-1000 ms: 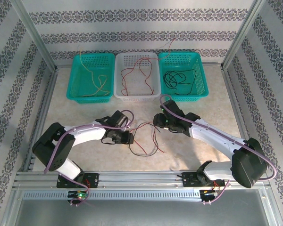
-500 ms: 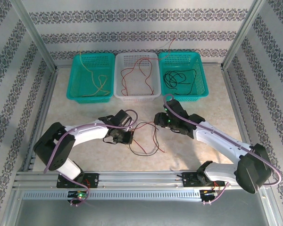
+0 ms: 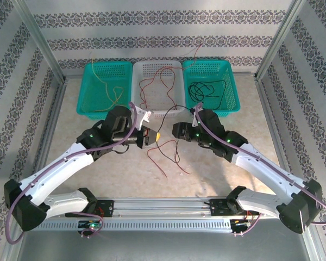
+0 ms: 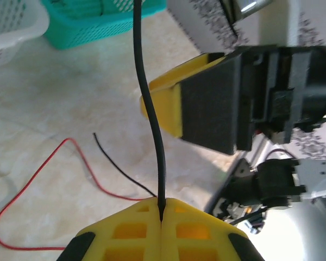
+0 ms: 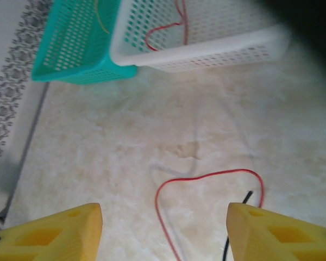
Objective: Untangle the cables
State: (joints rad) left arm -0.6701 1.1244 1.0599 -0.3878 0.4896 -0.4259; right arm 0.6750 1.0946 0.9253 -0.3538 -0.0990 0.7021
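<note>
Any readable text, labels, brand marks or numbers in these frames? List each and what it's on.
None can be read.
wall bands: repeating ornament, not lettering.
white basket: plain mesh, no label.
left claw: plain yellow fingers, no marking.

The table (image 3: 244, 122) looks like smooth, matt, stone-patterned beige laminate. The left teal basket (image 3: 84, 98), white basket (image 3: 136, 87) and right teal basket (image 3: 232, 92) are perforated moulded plastic with a slight sheen. The black cable (image 4: 146, 92) and red cable (image 4: 38, 168) have smooth, faintly glossy insulation. The left gripper (image 4: 160, 217) has matt yellow plastic fingers (image 4: 127, 234). The right gripper (image 5: 163, 228) is the same plastic, with a matt black foam-like pad (image 4: 212, 109). The rail (image 3: 163, 209) along the bottom looks like brushed metal.
</note>
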